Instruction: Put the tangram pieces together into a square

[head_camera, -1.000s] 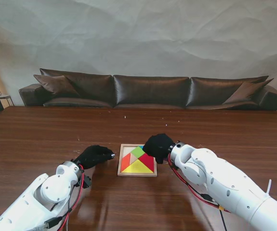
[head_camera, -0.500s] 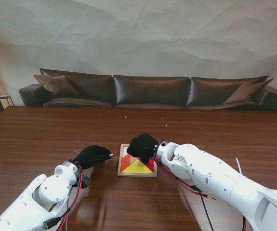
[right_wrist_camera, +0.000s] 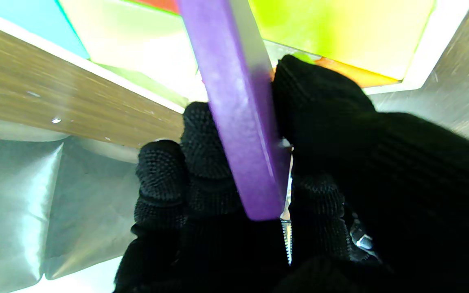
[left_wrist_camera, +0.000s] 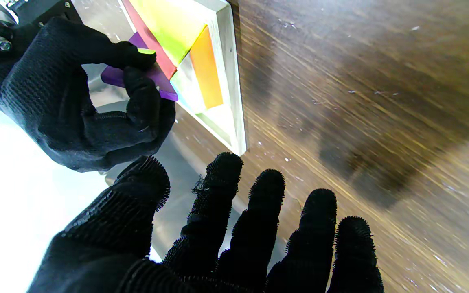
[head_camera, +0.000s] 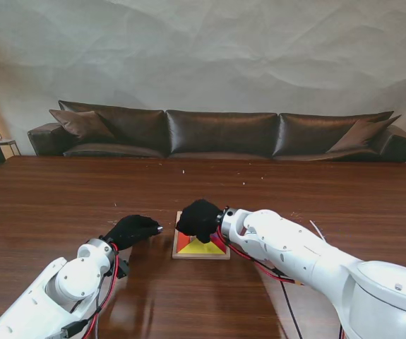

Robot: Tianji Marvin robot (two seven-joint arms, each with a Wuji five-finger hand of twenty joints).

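No writing or brand is showing on anything. In the stand view the right hand [head_camera: 199,219] is hovering over the far-left part of the tray [head_camera: 201,253], hiding whatever it is gripping; the wrist views are revealing a purple piece [right_wrist_camera: 240,122] pinched edge-on between its thumb and fingers. The yellow piece [head_camera: 201,246] and red piece [head_camera: 183,241] are lying in the tray, which is sitting mid-tabletop [head_camera: 61,198]. At the tray's 9 o'clock, just apart, the left hand [head_camera: 133,229] is resting empty, fingers spread in its wrist view.
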